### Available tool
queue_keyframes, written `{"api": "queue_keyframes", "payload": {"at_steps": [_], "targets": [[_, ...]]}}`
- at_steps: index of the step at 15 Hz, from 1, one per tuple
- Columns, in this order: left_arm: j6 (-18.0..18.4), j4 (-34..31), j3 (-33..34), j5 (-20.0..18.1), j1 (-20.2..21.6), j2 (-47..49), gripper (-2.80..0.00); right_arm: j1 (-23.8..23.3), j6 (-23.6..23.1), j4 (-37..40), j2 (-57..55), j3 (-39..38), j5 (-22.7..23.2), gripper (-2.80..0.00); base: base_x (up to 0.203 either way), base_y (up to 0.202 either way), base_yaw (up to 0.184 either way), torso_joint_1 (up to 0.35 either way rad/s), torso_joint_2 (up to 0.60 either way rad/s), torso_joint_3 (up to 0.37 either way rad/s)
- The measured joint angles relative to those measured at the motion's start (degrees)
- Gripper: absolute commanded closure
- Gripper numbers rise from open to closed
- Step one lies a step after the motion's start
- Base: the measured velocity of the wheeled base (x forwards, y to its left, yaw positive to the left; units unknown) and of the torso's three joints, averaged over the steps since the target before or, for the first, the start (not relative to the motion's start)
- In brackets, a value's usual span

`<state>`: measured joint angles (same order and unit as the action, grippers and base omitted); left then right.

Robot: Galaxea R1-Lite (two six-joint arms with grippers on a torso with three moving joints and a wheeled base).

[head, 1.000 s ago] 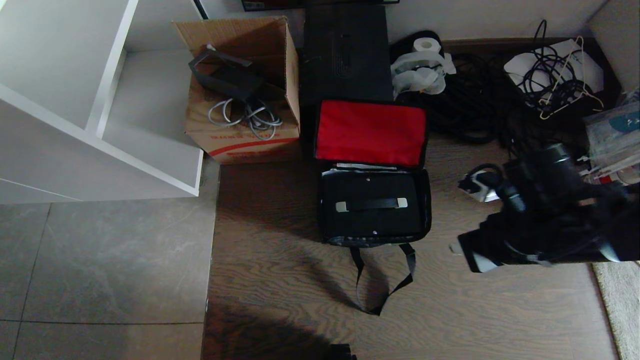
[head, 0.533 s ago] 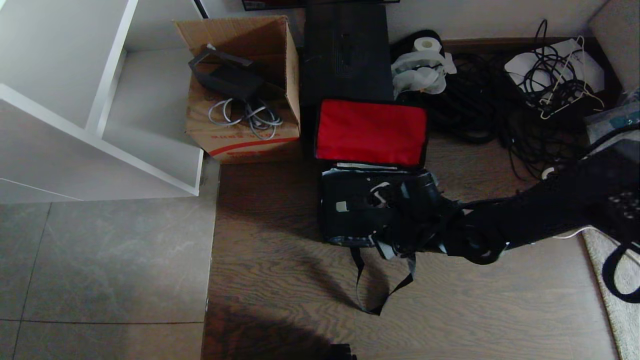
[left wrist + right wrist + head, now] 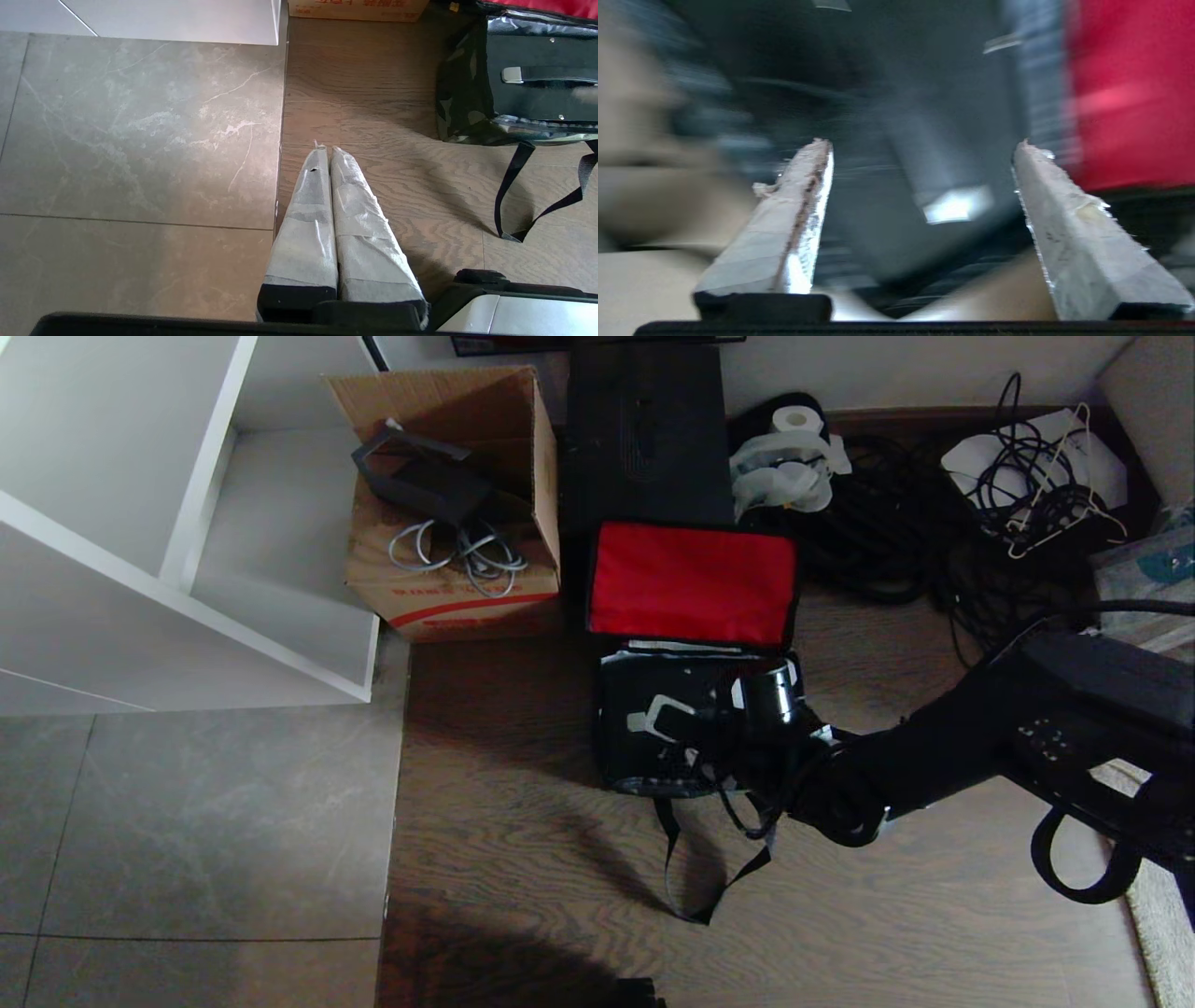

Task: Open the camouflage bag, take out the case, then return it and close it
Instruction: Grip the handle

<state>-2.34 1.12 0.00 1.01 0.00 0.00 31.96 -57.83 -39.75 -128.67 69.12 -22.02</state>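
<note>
The camouflage bag (image 3: 794, 709) lies open on the wood floor, its red-lined lid (image 3: 691, 583) folded back. The black case (image 3: 644, 686) lies flat inside it. My right gripper (image 3: 677, 728) reaches in from the right and hovers low over the case's strap handle, open and empty. Seen from the right wrist, the gripper (image 3: 923, 143) straddles the handle's silver end (image 3: 955, 205), with the red lining (image 3: 1129, 93) to one side. My left gripper (image 3: 324, 149) hangs shut over the floor, away from the bag (image 3: 460, 93) and case (image 3: 532, 98).
A brown cardboard box (image 3: 448, 579) with cables and a taller black box (image 3: 644, 429) stand behind the bag. A white shelf unit (image 3: 187, 523) is on the left and tangled cables (image 3: 1027, 495) are at the back right. The bag's strap loop (image 3: 719, 877) trails forward.
My right arm has swung in from the right side to above the case in the bag. Its wrist has turned and its fingers have spread apart.
</note>
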Motion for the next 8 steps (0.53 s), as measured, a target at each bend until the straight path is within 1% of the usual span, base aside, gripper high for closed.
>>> {"api": "queue_keyframes", "payload": {"at_steps": [2, 4, 5, 6, 8], "targets": [[0.0, 0.0, 0.0, 0.0, 0.0, 0.0, 0.0, 0.4, -14.4, -9.1, -2.0, 0.5, -3.4, -2.8, 0.0, 0.0, 0.0, 0.0, 0.0, 0.0], [0.0, 0.0, 0.0, 0.0, 0.0, 0.0, 0.0, 0.5, -26.4, -17.4, -4.5, 1.1, -6.1, -2.8, 0.0, 0.0, 0.0, 0.0, 0.0, 0.0], [0.0, 0.0, 0.0, 0.0, 0.0, 0.0, 0.0, 0.5, -31.4, -20.4, -6.1, 1.9, -8.0, -2.8, 0.0, 0.0, 0.0, 0.0, 0.0, 0.0], [0.0, 0.0, 0.0, 0.0, 0.0, 0.0, 0.0, 0.5, -33.7, -21.9, -7.4, 2.9, -9.4, -2.8, 0.0, 0.0, 0.0, 0.0, 0.0, 0.0], [0.0, 0.0, 0.0, 0.0, 0.0, 0.0, 0.0, 0.7, -33.7, -23.0, -9.9, 4.9, -9.8, -2.8, 0.0, 0.0, 0.0, 0.0, 0.0, 0.0]]}}
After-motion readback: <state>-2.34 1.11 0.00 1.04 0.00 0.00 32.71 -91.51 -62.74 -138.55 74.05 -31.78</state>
